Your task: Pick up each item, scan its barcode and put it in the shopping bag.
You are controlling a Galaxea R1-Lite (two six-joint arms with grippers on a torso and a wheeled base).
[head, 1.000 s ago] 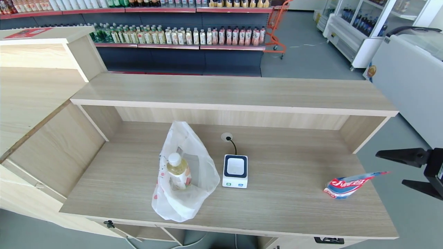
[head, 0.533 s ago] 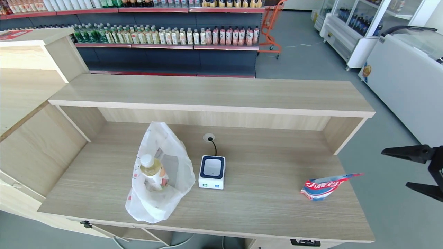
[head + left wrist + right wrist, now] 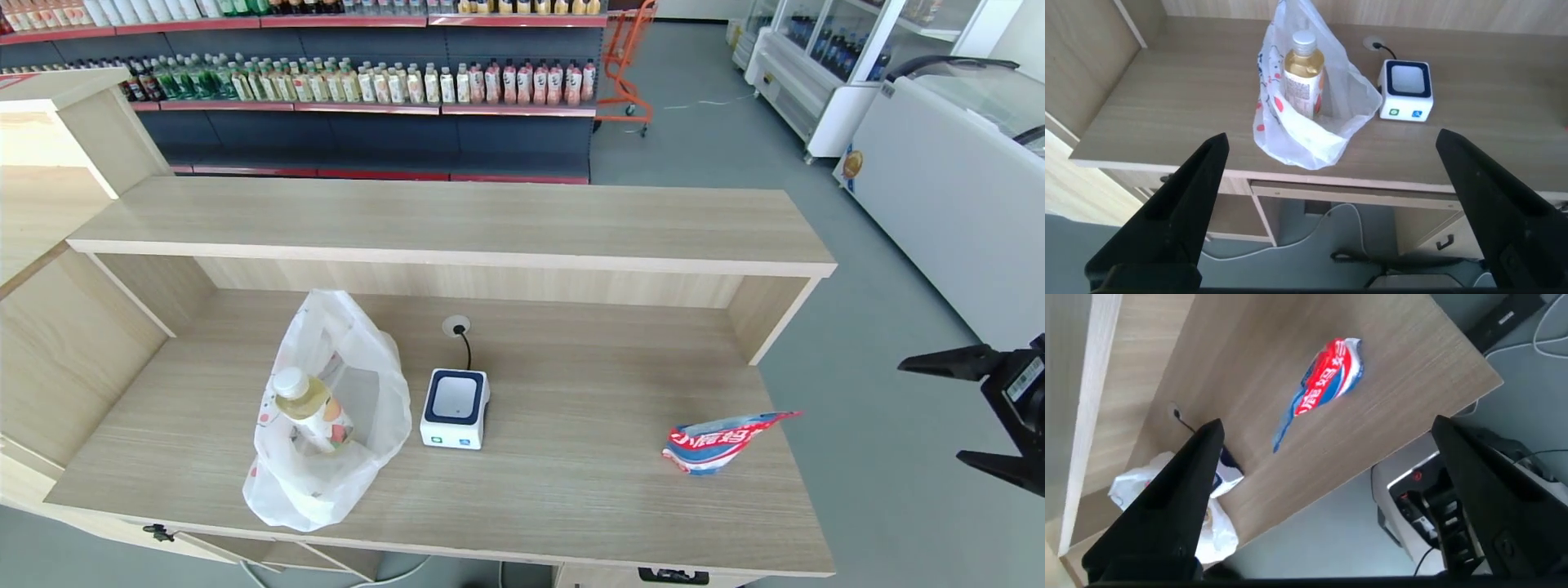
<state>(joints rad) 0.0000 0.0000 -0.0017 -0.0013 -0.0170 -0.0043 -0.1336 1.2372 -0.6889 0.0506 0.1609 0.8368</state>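
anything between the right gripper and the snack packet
Nothing visible stands between them: the open right gripper hangs beyond the counter's right end, and the snack packet lies near that end.

I see a matt pale wood-grain counter (image 3: 571, 498), a thin crinkled white plastic bag (image 3: 318, 482) and a glossy red-and-blue plastic pouch (image 3: 712, 442).

The end effector (image 3: 1327, 426) is being held high above the wooden surface (image 3: 1208, 367), with its two dark fingers (image 3: 1167, 514) being presented spread wide apart. A red, white and blue snack pouch (image 3: 1324, 376) is being shown lying flat near one edge of the surface. Well apart from it, the white shopping bag (image 3: 1135, 486) is being shown just beside the scanner (image 3: 1228, 464).
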